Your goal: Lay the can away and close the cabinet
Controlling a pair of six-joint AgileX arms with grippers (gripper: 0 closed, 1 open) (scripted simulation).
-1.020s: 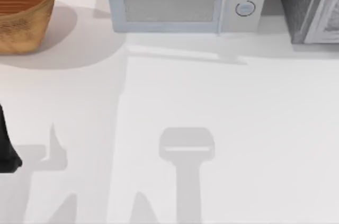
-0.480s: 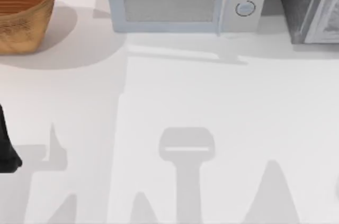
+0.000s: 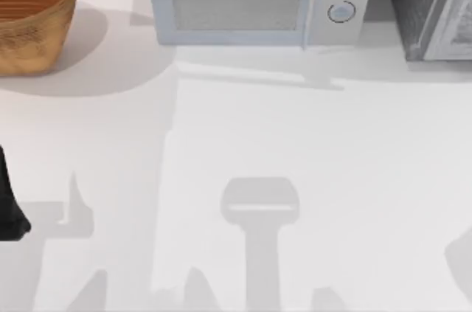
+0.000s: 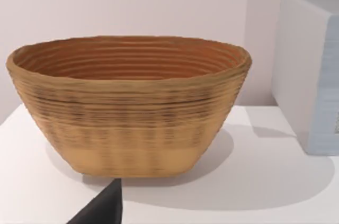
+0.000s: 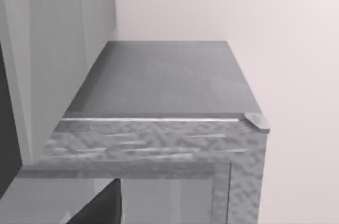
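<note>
At the tabletop's (image 3: 243, 127) far right corner you find the cabinet (image 3: 424, 9), nearest your right arm, whose wrist looks down on its top; the pincer's opening cannot be told, nor the can's whereabouts.

A white table (image 3: 295, 142) takes up most of the frame, with soft grey shadows in the lower part. A pale pinkish wall (image 4: 132, 1) stands behind it. A woven basket (image 3: 29, 17) sits upper left, a light grey microwave (image 3: 251, 2) at upper centre.
</note>
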